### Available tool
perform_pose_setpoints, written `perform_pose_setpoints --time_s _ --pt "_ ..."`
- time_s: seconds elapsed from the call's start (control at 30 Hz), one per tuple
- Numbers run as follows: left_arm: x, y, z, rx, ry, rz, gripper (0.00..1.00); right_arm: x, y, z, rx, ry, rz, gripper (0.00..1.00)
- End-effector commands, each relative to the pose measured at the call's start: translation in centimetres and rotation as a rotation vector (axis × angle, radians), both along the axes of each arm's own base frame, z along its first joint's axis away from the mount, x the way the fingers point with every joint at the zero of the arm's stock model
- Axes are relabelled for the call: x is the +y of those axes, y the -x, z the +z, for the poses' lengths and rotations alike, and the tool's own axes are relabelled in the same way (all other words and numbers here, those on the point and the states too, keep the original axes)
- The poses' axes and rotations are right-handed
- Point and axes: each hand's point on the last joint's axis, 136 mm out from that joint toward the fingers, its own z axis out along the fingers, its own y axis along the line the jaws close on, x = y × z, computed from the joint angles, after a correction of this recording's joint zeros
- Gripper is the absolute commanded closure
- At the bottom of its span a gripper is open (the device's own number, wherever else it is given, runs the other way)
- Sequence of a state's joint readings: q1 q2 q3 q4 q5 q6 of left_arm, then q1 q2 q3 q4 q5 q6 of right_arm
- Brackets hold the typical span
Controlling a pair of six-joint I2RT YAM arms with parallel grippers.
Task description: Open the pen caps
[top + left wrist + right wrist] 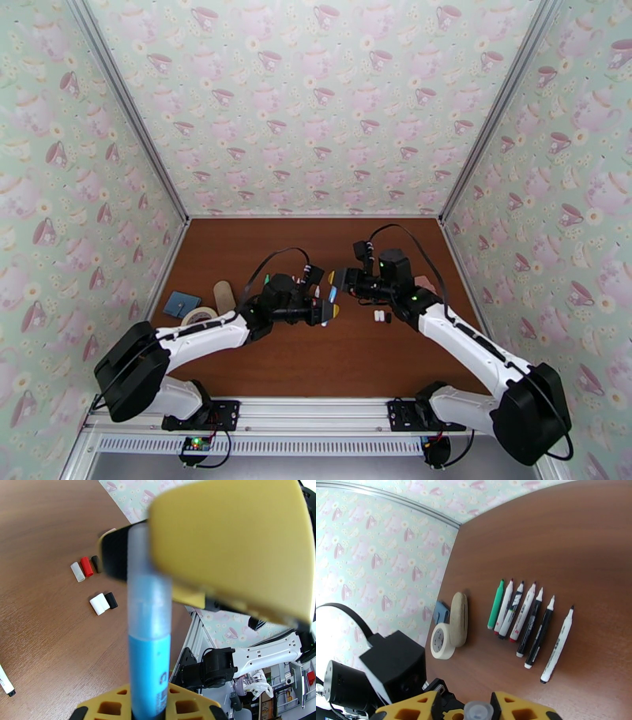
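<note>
Seven pens (523,618) lie uncapped ahead of the right gripper (336,286), its jaws straddling (clamp unclear) the seemingly last cap (478,711) on the blue pen (149,669) clamped by the left gripper (325,309).

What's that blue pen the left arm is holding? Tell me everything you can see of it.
The blue pen is a slim plastic marker: bright blue barrel with dark print, topped by a frosted, see-through cap that looks fitted on. The left gripper is shut on the barrel, holding it off the table. The capped end sits between the yellow fingers of the right gripper; whether they squeeze it I cannot tell.
</note>
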State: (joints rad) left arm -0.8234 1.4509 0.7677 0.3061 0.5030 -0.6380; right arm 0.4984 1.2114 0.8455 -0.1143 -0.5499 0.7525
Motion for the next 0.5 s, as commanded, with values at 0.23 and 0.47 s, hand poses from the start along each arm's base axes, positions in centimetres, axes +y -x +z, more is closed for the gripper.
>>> perform_pose_setpoints --time_s 0.23,0.47 --pt "-0.5 0.5 1.6 -0.038 0.012 -0.036 0.97 0.2 -0.2 0.6 -0.023 0.03 0.002 0.79" --pt "-0.1 0.4 0.5 -0.046 -0.07 -0.019 0.98 -0.1 -0.5 1.0 -0.027 0.05 -0.021 0.88"
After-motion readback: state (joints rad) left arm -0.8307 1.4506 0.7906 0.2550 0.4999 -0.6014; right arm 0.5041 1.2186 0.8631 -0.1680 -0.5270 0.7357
